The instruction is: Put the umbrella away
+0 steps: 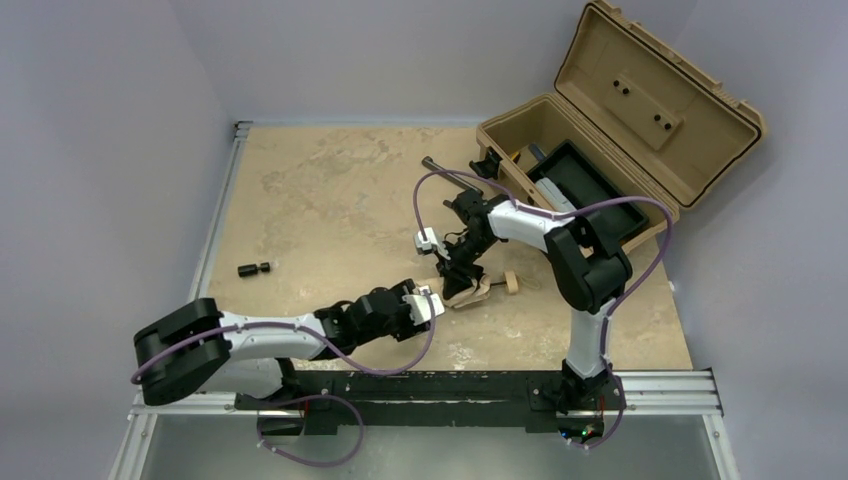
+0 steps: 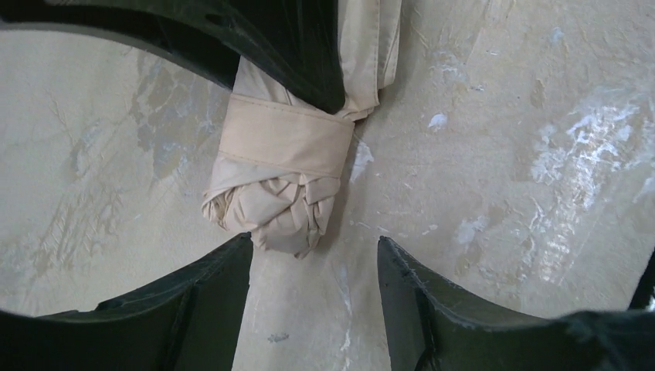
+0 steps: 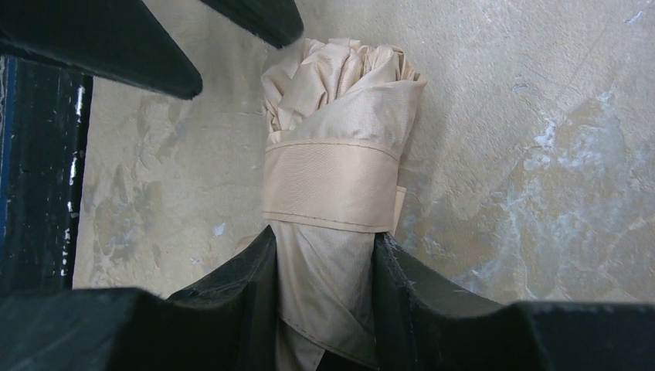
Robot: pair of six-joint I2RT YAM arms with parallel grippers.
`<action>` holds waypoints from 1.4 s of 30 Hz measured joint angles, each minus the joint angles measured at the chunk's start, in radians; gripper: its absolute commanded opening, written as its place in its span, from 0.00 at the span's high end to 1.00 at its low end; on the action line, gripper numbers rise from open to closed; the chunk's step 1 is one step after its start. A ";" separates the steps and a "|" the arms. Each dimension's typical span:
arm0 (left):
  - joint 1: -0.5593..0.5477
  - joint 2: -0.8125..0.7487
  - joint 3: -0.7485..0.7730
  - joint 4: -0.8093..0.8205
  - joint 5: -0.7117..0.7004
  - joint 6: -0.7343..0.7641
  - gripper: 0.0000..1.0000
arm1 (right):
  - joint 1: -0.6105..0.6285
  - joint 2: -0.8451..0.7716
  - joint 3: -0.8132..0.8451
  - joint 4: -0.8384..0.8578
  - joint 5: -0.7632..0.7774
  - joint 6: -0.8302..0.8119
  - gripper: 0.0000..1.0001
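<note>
From above, the umbrella [image 1: 487, 288] lies folded near the middle of the table [image 1: 330, 200], well apart from the open tan case [image 1: 640, 110] at the far right. The right gripper [image 1: 462, 278] sits on it, and the left gripper [image 1: 428, 303] is just beside its cloth end. In the left wrist view, the left 2 fingers stand apart with nothing between them. The bunched cloth tip, tied by a cloth band [image 2: 286, 139], is just in front of one finger. In the right wrist view, the right 2 fingers press on both sides of the umbrella below the band, so it is clamped. I think the job is to carry it to the case. The right arm should hold still until the left gripper has a grip, then let go. The left arm should move in to the cloth end and close on it.
</note>
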 measured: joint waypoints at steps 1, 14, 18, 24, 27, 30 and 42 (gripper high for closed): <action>0.000 0.032 0.020 0.002 -0.003 0.024 0.41 | 0.000 0.002 0.002 -0.003 -0.001 0.000 1.00; -0.001 0.278 0.180 0.030 -0.018 0.207 0.41 | -0.007 0.019 0.016 -0.021 -0.018 -0.005 1.00; -0.008 0.314 0.197 0.039 -0.055 0.237 0.41 | -0.009 0.024 0.019 -0.026 -0.021 -0.004 1.00; -0.014 0.348 0.213 0.045 -0.092 0.261 0.42 | -0.013 0.028 0.020 -0.026 -0.027 -0.002 1.00; -0.017 0.349 0.212 0.053 -0.104 0.262 0.43 | -0.014 0.029 0.020 -0.026 -0.029 0.000 1.00; -0.018 0.322 0.190 0.062 -0.096 0.262 0.42 | -0.014 0.030 0.021 -0.028 -0.029 -0.002 1.00; 0.007 0.234 0.163 0.063 -0.049 0.262 0.39 | -0.006 0.040 0.021 -0.050 -0.054 -0.012 1.00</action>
